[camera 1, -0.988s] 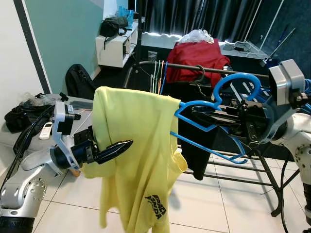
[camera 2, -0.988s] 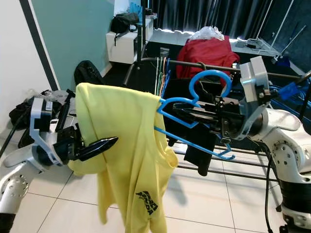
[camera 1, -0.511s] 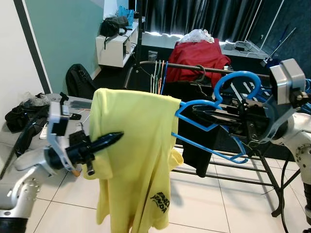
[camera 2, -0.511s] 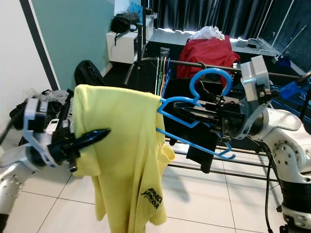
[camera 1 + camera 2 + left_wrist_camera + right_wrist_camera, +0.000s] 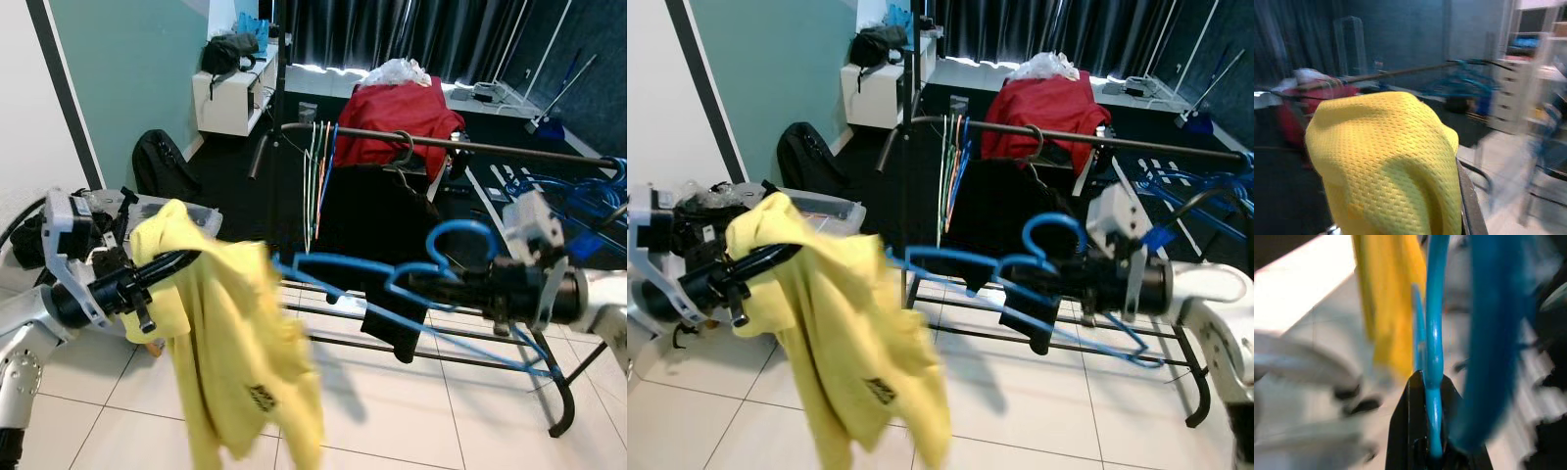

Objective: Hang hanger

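A blue plastic hanger (image 5: 343,271) lies almost level in mid-air in front of the drying rack, its hook (image 5: 458,235) curling up near my right gripper (image 5: 468,290), which is shut on it. In the right wrist view the hanger (image 5: 1434,347) runs straight out from between the fingers (image 5: 1415,431). A yellow shirt (image 5: 235,362) hangs blurred just off the hanger's left end and is draped over my left gripper (image 5: 174,261), whose fingers look pressed together. The shirt (image 5: 1386,156) fills the lower middle of the left wrist view. The rack's top bar (image 5: 490,149) runs behind, above the hanger.
A red garment (image 5: 397,113) lies behind the rack and a black garment (image 5: 377,220) hangs on it, with several more blue hangers (image 5: 578,191) at its right end. Thin hangers (image 5: 315,166) dangle from the bar's left end. Bags (image 5: 162,162) and a white shelf (image 5: 230,93) stand at the left wall.
The right gripper has dropped and drawn right, laying the hanger lower and flatter. The left gripper has pulled back left, and the shirt has slid towards it and swings loose.
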### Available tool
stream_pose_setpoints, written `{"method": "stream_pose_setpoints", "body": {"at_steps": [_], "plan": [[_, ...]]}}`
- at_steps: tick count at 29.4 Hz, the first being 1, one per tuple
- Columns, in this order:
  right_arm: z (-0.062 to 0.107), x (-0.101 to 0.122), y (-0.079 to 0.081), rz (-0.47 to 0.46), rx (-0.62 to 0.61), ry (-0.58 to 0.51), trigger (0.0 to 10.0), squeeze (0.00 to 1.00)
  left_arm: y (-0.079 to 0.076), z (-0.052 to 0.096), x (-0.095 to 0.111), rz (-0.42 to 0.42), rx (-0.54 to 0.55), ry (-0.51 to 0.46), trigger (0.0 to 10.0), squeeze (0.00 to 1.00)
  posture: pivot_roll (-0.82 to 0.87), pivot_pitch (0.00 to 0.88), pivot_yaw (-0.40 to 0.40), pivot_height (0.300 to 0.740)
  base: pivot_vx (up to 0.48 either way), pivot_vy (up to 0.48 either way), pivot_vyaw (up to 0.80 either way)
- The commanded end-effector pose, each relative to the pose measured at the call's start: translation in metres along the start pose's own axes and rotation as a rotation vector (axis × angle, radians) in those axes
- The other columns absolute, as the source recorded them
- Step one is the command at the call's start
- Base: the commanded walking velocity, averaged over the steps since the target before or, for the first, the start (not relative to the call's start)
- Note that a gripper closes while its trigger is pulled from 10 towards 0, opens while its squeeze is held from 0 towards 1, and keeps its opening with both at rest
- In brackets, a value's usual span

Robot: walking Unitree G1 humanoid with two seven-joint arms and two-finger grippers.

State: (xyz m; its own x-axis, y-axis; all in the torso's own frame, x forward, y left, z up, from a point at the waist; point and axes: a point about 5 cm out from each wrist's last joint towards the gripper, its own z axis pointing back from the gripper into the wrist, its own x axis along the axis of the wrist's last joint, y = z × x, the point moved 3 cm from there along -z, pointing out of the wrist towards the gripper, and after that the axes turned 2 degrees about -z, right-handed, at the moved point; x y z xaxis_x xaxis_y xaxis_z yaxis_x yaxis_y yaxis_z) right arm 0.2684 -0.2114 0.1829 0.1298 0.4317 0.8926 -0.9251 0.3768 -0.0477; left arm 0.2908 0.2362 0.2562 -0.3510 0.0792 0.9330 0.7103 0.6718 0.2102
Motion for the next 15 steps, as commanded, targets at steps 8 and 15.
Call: {"method": "stream_pose_setpoints", "body": {"at_steps": [8,15], "plan": [[-0.014,-0.021,0.003,-0.089,-0.027,-0.019,0.0,0.00,0.017,-0.009,-0.018,-0.009,0.185,0.027,0.0,0.00,0.00,0.000,-0.059,0.740,0.000,0.000,0.00],[-0.046,-0.093,-0.042,-0.452,-0.635,-0.195,10.0,0.00,-0.022,0.029,-0.158,0.120,0.542,0.505,10.0,0.00,0.02,0.000,-0.058,0.740,0.000,0.000,0.11]]}}
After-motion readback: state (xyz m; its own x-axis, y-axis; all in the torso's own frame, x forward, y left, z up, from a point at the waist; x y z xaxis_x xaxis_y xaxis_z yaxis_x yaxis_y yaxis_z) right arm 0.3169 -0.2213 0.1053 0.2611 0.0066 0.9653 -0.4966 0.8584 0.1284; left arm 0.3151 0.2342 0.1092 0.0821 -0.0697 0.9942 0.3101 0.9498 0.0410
